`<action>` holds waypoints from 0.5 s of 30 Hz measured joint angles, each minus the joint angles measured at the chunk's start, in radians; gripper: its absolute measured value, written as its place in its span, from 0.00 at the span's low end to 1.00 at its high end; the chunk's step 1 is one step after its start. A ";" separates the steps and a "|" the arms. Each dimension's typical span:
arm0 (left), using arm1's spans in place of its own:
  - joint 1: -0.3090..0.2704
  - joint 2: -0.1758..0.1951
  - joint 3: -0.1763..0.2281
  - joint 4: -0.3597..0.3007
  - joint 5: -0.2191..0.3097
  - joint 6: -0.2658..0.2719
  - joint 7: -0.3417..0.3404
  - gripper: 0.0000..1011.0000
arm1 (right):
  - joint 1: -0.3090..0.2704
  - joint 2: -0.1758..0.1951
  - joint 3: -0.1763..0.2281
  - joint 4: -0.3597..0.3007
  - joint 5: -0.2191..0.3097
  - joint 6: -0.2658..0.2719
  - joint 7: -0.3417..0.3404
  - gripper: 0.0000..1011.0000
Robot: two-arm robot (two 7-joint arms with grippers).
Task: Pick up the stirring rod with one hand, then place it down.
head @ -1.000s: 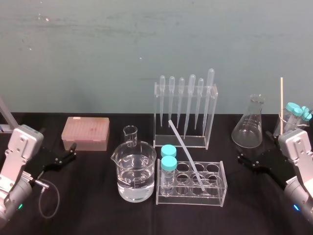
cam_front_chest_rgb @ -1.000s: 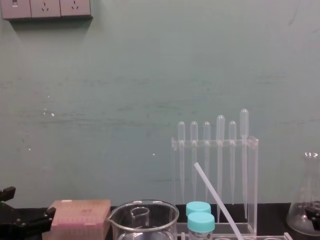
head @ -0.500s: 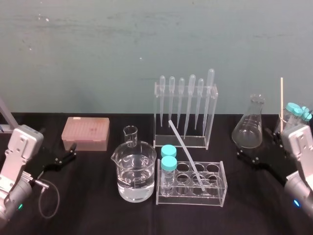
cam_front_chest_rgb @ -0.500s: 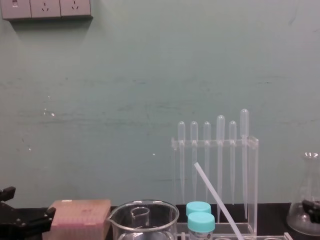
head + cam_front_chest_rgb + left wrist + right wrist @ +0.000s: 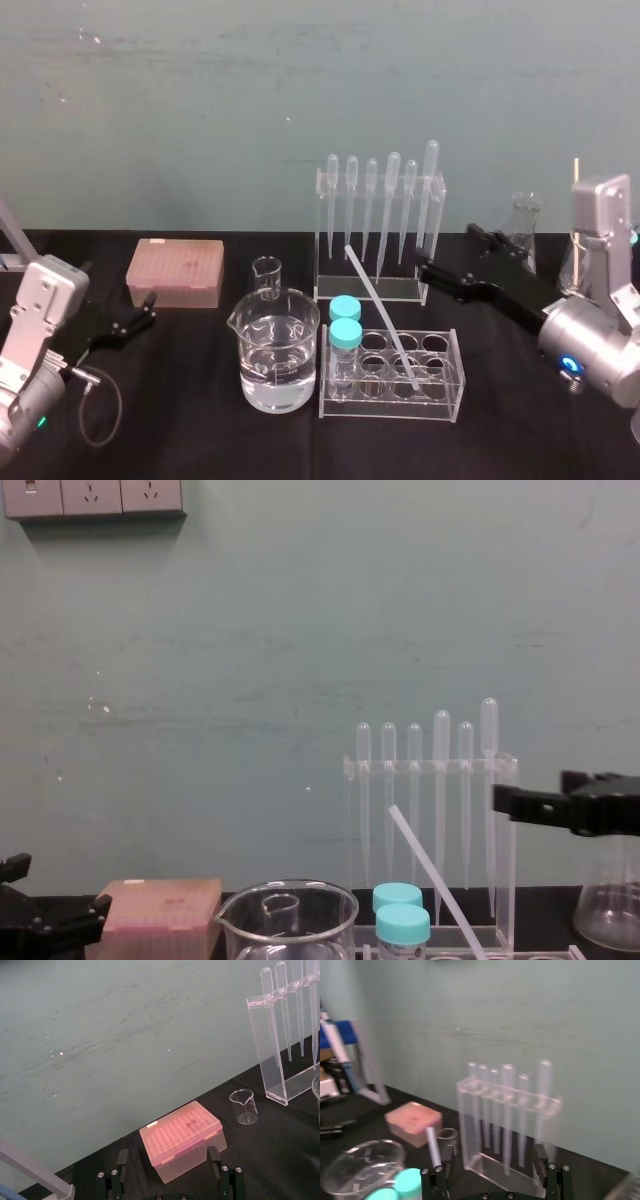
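On the black tabletop (image 5: 200,430) the right pincer (image 5: 446,250) hangs open in the air, just right of the pipette rack (image 5: 378,225); the left pincer (image 5: 147,309) sits open, low at the left edge. The stirring rod (image 5: 380,315) leans tilted in the clear tube rack (image 5: 392,375) at the middle, touched by neither pincer

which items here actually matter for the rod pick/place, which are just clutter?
Job: stirring rod, leaning in the tube rack; right hand, open, extended toward it.
Clutter: pipette stand, large beaker, small beaker, pink tip box, flask, left hand parked.
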 joint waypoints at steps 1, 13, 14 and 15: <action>0.000 0.000 0.000 0.000 0.000 0.000 0.000 0.99 | 0.002 -0.001 -0.002 -0.003 0.001 0.005 0.009 0.99; 0.000 0.000 0.000 0.000 0.000 0.000 0.000 0.99 | 0.097 -0.036 -0.068 0.067 -0.024 0.063 0.159 0.99; 0.000 0.000 0.000 0.000 0.000 0.000 0.000 0.99 | 0.106 -0.040 -0.073 0.076 -0.027 0.066 0.168 0.99; 0.000 0.000 0.000 0.000 0.000 0.000 0.000 0.99 | 0.115 -0.045 -0.079 0.087 -0.029 0.069 0.177 0.99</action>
